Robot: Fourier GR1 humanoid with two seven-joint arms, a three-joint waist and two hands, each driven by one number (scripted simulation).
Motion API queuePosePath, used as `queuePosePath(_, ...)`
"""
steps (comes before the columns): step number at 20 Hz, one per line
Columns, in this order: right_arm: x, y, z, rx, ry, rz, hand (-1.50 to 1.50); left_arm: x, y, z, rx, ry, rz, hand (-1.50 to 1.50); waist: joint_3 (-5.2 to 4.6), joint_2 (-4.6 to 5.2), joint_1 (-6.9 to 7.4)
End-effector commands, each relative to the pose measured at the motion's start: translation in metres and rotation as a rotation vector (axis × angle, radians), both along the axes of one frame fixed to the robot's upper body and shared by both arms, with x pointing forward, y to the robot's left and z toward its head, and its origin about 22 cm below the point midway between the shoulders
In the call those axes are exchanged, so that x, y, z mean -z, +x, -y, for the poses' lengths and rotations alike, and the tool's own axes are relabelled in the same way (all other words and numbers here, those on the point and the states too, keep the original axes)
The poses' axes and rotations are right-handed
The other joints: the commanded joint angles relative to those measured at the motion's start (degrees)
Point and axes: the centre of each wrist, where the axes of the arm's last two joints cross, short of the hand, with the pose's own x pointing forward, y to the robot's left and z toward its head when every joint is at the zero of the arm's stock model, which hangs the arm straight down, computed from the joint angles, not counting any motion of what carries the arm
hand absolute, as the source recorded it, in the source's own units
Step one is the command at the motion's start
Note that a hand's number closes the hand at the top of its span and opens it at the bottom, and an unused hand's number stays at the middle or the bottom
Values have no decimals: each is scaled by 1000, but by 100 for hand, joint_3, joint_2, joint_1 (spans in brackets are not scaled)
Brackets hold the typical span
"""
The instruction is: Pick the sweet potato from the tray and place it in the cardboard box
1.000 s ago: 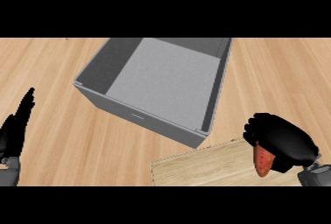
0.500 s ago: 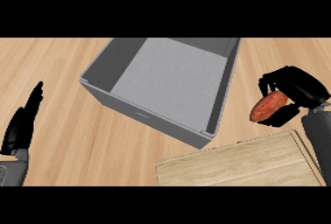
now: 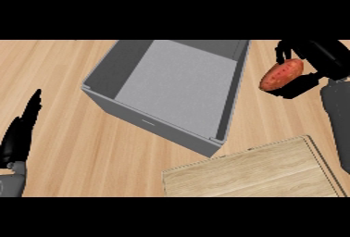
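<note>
The reddish-orange sweet potato (image 3: 281, 75) hangs above the counter just right of the grey box (image 3: 179, 88), held in my right hand (image 3: 314, 55), whose fingers and thumb curl round it. The box is open on top, with grey walls and a bare pale floor. The light wooden tray (image 3: 253, 171) lies at the lower right with nothing on it. My left hand (image 3: 19, 134) rests at the left edge, fingers straight and pointing up, away from the box.
The wooden counter (image 3: 82, 152) runs all round the box and tray. My grey right forearm (image 3: 338, 115) comes down the right edge past the tray's far corner.
My right hand has lifted the sweet potato off the tray and carried it up and away from me, to beside the box's right wall. The left hand has barely shifted.
</note>
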Motion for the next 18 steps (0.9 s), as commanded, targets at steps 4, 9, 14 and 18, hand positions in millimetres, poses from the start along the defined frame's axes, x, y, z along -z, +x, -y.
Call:
queuePosePath(4, -33, 13, -68, -166, 100, -50, 150, -5, -8, -11, -8, -5, -2, 0, -4, -39, -56)
queuePosePath(9, -65, 15, -123, -191, 190, -113, 150, -6, 1, -9, -13, 7, -11, 0, -5, -43, -76)
queuePosePath(14, -67, 27, -167, -174, 282, -173, 150, 6, -8, -1, -7, -1, -12, 0, -3, -17, -13)
queuePosePath(18, -76, 30, -213, -161, 303, -283, 150, -4, 0, -4, 3, -16, -12, 0, -4, -11, 13)
